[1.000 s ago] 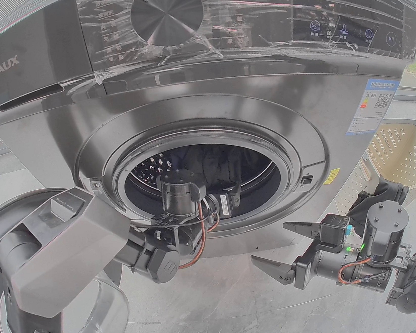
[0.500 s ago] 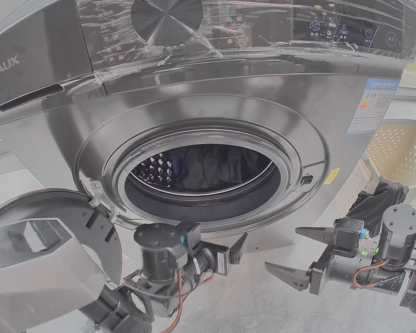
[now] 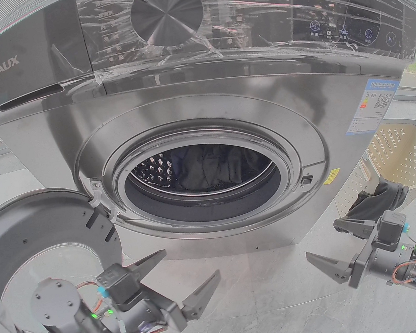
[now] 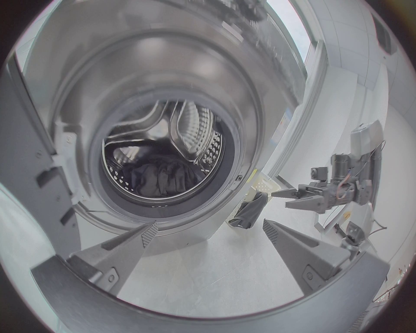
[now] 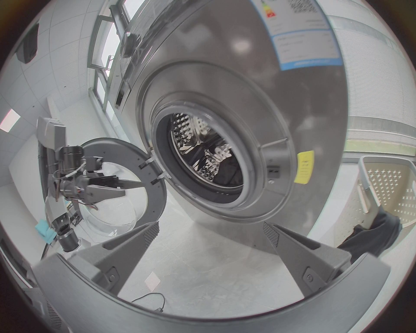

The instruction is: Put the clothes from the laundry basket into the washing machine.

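Head view, washing machine (image 3: 198, 99): door (image 3: 37, 224) swung wide open on the machine's left, drum opening uncovered.
Head view, dark clothes (image 3: 208, 167): lying inside the machine's drum, towards the back.
Head view, laundry basket (image 3: 405, 152): on the floor (image 3: 266, 289) just beside the machine's right side, with a dark garment (image 3: 376, 202) draped over its near rim.
Head view, left tool (image 3: 191, 263): released and holding nothing, low in front of the machine and its open door.
Head view, right tool (image 3: 322, 239): released and holding nothing, in front of the machine's right corner, near the draped garment but apart from it.
Left wrist view, left tool (image 4: 209, 224): fingers spread wide and facing the machine's opening, with the dark clothes (image 4: 160, 177) on the drum bottom.
Left wrist view, right tool (image 4: 281, 200): to the right of the dark garment (image 4: 249, 212), away from the machine.
Right wrist view, right tool (image 5: 210, 225): fingers spread, facing the washing machine (image 5: 260, 95).
Right wrist view, dark garment (image 5: 372, 236): hanging over the laundry basket (image 5: 390, 182).
Right wrist view, left tool (image 5: 135, 190): in front of the open door (image 5: 130, 151).
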### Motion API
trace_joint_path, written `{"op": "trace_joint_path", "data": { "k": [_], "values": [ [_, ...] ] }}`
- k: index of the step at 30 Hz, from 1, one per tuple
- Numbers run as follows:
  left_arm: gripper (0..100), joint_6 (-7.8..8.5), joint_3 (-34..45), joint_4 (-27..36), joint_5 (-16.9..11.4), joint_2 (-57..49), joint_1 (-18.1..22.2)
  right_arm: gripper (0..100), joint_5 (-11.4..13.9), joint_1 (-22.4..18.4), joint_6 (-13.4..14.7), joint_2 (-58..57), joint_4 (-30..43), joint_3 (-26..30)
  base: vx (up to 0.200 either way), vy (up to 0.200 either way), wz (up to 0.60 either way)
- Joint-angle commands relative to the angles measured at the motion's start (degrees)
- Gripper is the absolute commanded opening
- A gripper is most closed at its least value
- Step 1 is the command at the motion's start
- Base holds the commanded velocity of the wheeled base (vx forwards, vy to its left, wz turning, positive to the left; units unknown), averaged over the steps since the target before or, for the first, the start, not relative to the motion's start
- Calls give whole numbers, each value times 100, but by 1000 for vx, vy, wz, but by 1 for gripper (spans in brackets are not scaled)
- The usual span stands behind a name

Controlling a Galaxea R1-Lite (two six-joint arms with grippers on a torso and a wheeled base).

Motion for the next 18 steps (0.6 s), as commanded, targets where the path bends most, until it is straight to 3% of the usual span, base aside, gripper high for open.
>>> {"op": "trace_joint_path", "data": {
  "k": [1, 5, 7, 8, 18],
  "values": [
    [100, -90, 755, 6, 78, -1321, -9, 100, -154, -447, -18, -1043, 410, 200, 0, 0, 0],
    [100, -55, 755, 489, 254, -1919, 79, 100, -162, -737, -36, -1640, 1192, 200, -100, 0, 0],
    [100, -28, 755, 700, 254, -2112, 88, 100, -154, -834, -54, -1886, 1491, 200, -200, 0, 0],
    [100, 60, 755, 1034, 237, -2429, 88, 100, -154, -974, -54, -2335, 2089, 200, -200, 0, 0],
    [100, 95, 755, 2853, 210, -4054, 571, 100, -145, -1563, -80, -4382, 4251, 200, -200, 0, 0]
  ]
}}
